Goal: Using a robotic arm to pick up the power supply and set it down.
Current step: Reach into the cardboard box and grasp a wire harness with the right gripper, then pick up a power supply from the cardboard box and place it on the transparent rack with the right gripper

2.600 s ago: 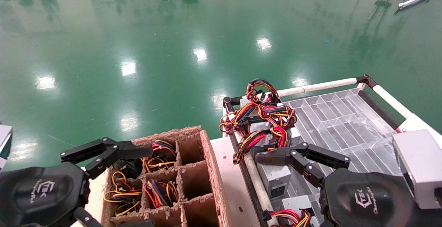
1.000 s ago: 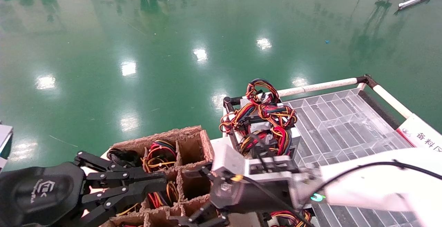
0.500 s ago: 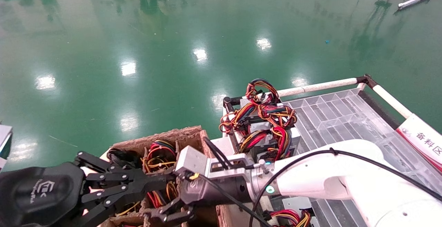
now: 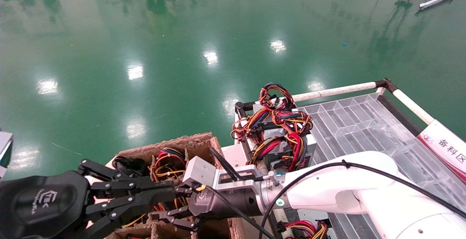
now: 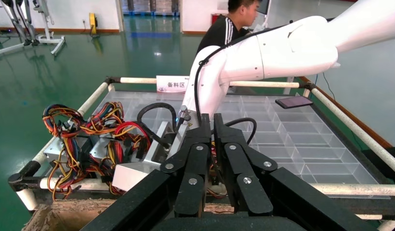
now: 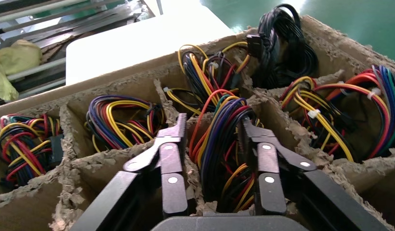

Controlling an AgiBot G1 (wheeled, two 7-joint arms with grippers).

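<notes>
My right arm, white with a silver camera box [image 4: 202, 171], reaches across to the cardboard divider box [image 4: 217, 155]. Its right gripper [image 6: 213, 129] is open, one finger on each side of a bundle of purple, red, orange and black wires [image 6: 219, 144] standing up out of a compartment. The power supply body under that bundle is hidden in the compartment. In the head view the right gripper [image 4: 169, 205] sits low over the box's middle cells. More grey power supplies [image 4: 282, 139] with wire bundles lie on the rack. My left gripper [image 4: 172, 191] is shut, higher than the right one.
Other compartments [image 6: 118, 122] hold more wire bundles, one a black cable coil [image 6: 282, 43]. The rack has a clear ribbed tray [image 4: 356, 126] and white pipe rails [image 4: 335, 91]. A person [image 5: 234, 21] stands behind the rack, and a dark tablet [image 5: 293, 102] lies on the tray.
My right arm has swung from the rack over to the cardboard box and dropped its open gripper around a wire bundle. The left gripper has shut.
</notes>
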